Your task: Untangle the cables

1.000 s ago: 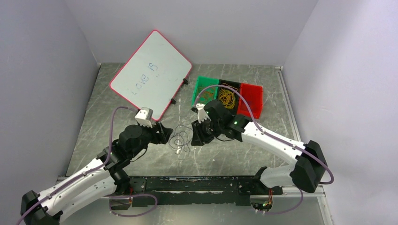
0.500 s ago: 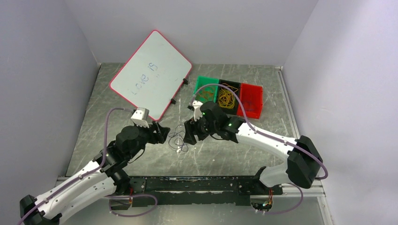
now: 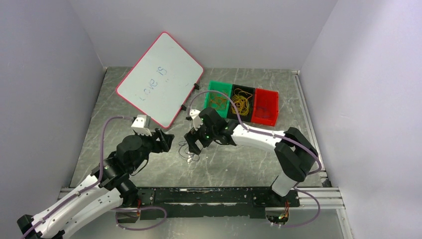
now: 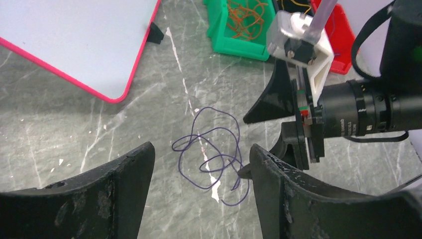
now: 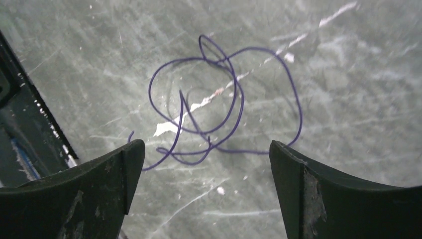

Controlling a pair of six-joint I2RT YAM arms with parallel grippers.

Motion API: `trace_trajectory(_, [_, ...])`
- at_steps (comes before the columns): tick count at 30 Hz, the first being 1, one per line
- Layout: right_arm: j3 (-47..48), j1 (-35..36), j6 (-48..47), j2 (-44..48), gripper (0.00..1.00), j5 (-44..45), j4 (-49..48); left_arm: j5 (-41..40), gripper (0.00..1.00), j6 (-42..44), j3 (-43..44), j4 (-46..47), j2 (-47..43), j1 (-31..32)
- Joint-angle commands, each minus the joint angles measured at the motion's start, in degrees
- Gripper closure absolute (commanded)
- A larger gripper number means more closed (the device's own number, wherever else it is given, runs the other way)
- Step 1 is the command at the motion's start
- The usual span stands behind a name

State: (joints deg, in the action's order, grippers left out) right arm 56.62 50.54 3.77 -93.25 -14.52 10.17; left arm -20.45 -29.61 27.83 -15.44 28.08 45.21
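The cables are a loose tangle of thin dark purple loops (image 3: 188, 148) lying flat on the grey table between my two grippers. My left gripper (image 3: 168, 141) sits just left of it, open. In the left wrist view the tangle (image 4: 217, 158) lies beyond the gap of the left gripper (image 4: 201, 149), free of both fingers. My right gripper (image 3: 192, 144) hovers over the tangle's right side, pointing down and wide open. In the right wrist view the loops (image 5: 242, 107) lie just ahead of the right gripper (image 5: 206, 145), and nothing is between its fingers.
A whiteboard with a pink rim (image 3: 160, 79) leans at the back left. Behind the tangle stand a green bin (image 3: 208, 99) with orange loops, a black bin (image 3: 244, 90) with yellow loops, and a red bin (image 3: 266, 107). Walls enclose the table on three sides.
My right arm has swung left over the tangle and its gripper has opened wide. My left arm has drawn back a little to the left, still open.
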Motion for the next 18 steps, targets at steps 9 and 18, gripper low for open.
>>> trace_trajectory(9, [8.86, 0.45, -11.27, -7.84, 0.0, 2.97, 3.78, -2.91, 0.26, -0.72, 1.95, -3.43, -1.32, -0.26])
trace_trajectory(18, [13.95, 0.51, -16.03, -14.9, 0.0, 5.9, 7.61, -3.2, 0.26, -0.31, 2.39, -3.93, -1.18, -0.28])
